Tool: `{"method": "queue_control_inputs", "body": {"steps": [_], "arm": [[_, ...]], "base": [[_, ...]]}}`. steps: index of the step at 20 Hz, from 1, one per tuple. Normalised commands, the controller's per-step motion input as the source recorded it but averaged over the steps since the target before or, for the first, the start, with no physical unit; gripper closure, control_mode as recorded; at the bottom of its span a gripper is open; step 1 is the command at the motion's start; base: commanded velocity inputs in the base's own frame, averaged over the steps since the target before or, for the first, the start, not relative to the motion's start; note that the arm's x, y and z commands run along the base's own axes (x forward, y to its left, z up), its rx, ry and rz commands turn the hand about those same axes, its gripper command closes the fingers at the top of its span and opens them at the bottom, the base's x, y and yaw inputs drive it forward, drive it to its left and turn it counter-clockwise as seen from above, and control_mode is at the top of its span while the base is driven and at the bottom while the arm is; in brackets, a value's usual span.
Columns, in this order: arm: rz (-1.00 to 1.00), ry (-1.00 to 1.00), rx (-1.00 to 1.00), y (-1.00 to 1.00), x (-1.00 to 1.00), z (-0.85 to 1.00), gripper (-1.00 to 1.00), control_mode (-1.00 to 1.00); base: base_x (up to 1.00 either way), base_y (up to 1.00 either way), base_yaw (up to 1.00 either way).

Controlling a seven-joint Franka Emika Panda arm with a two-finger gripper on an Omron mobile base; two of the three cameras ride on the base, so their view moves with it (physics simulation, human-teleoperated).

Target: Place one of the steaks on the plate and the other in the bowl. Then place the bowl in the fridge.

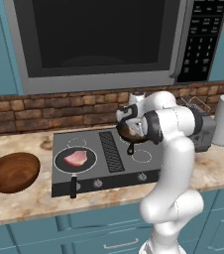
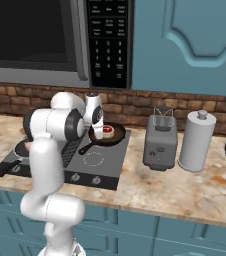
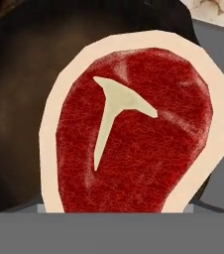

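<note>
On the stove (image 1: 109,163) I see my end effector (image 2: 105,131) down over the red steak (image 3: 134,134), grip unclear, while the left base view adds the pale steak (image 1: 76,158) left of it.

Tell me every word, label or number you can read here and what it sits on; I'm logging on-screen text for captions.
No text can be read.
Microwave keypad: rows of white markings on the black panel, too small and blurred to read.
Stove knobs: no readable marks.
Toaster, paper towel roll, red steak: no lettering visible.
</note>
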Motion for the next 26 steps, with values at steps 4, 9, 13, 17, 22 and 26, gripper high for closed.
{"method": "queue_control_inputs", "body": {"steps": [4, 9, 13, 17, 22, 26], "arm": [[0.0, -0.2, 0.0, -0.01, -0.77, 0.14, 1.0, -1.0], [0.0, -0.11, 0.0, -0.06, -0.62, 0.65, 1.0, -1.0], [0.0, -0.06, 0.0, 0.0, -0.71, 0.67, 1.0, -1.0], [0.0, -0.02, 0.0, 0.0, -0.83, 0.58, 1.0, -1.0], [0.06, 0.0, 0.0, 0.0, -0.91, 0.57, 1.0, -1.0], [0.14, -0.01, 0.0, 0.04, -0.99, 0.49, 1.0, -1.0]], "base": [[0.0, 0.0, 0.0], [0.0, 0.0, 0.0], [0.0, 0.0, 0.0], [0.0, 0.0, 0.0], [0.0, 0.0, 0.0], [0.0, 0.0, 0.0]]}}
